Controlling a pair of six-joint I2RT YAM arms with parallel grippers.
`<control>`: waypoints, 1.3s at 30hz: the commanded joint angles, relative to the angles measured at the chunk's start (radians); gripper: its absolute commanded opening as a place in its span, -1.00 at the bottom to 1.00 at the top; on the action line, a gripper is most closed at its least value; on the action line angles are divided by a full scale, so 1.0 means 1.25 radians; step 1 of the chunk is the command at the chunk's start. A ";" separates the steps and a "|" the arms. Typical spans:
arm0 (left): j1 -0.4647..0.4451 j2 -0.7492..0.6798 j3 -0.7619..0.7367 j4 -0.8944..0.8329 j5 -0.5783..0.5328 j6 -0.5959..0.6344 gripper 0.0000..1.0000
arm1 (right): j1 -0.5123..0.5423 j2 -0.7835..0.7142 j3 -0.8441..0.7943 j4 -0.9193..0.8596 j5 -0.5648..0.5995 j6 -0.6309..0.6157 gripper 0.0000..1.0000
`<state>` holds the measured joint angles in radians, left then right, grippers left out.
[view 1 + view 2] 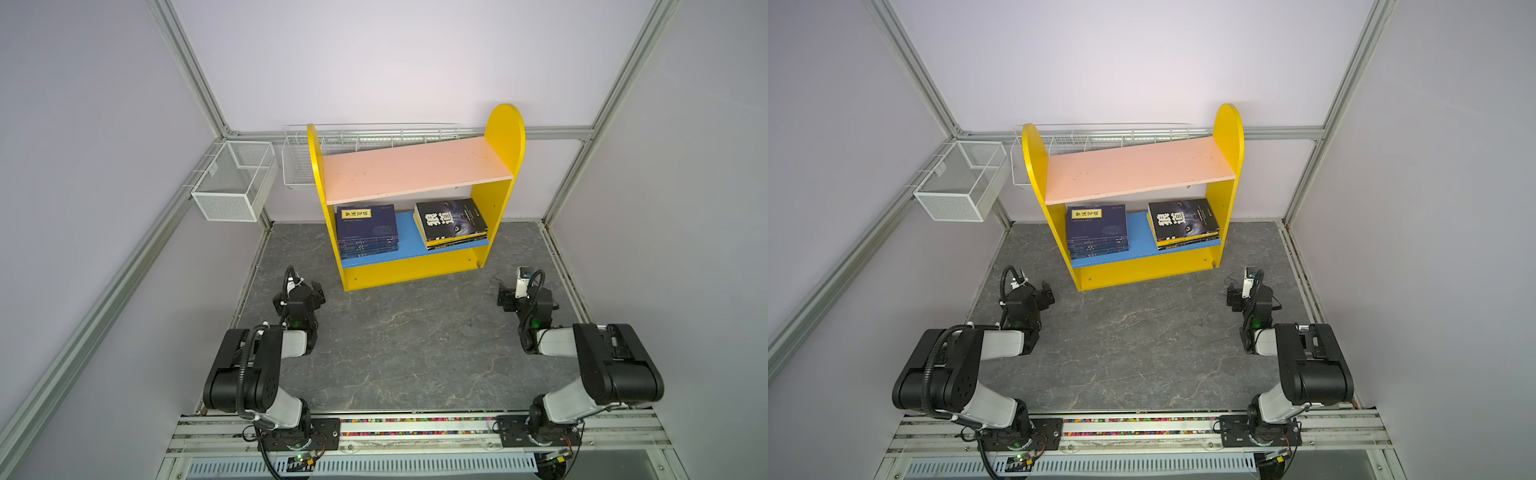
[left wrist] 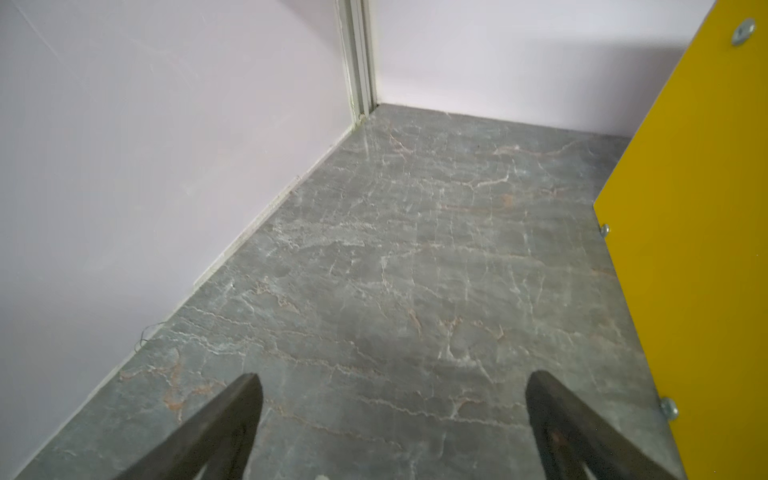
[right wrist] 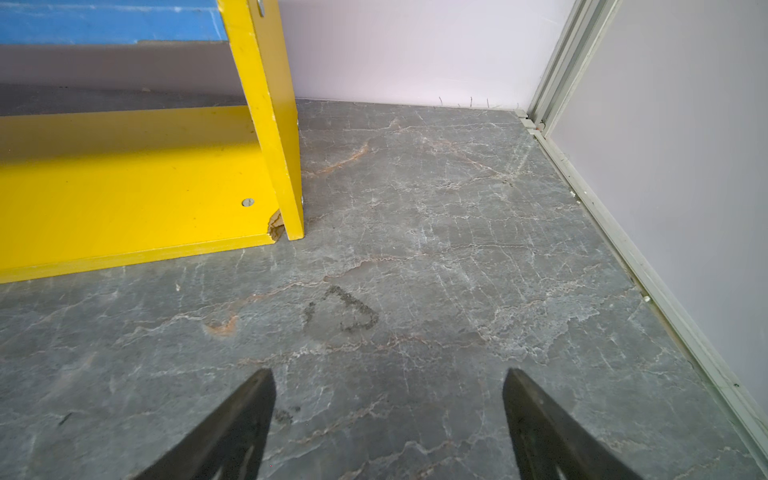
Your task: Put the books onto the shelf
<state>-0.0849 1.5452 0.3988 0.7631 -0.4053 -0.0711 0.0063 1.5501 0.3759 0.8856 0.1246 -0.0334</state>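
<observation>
The left arm and right arm were black with white tubes. A bumpy black cable ran along the left arm. The left hand and right hand had dark, pointy fingers.

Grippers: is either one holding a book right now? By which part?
Nothing is held. The left gripper and right gripper both stand open over the tabletop. The books lie in two stacks on the shelf's blue lower board.
</observation>
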 commanded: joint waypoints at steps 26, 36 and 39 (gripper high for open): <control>0.002 0.011 -0.009 0.130 0.043 0.031 0.98 | -0.002 -0.013 0.003 -0.007 -0.015 0.000 0.77; 0.002 0.011 -0.007 0.123 0.043 0.028 0.98 | -0.002 -0.014 0.004 -0.007 -0.015 0.000 0.77; 0.002 0.011 -0.007 0.126 0.043 0.029 0.69 | -0.002 -0.014 0.003 -0.006 -0.015 0.000 0.77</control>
<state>-0.0849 1.5486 0.3981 0.8936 -0.3592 -0.0513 0.0063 1.5501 0.3759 0.8787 0.1112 -0.0334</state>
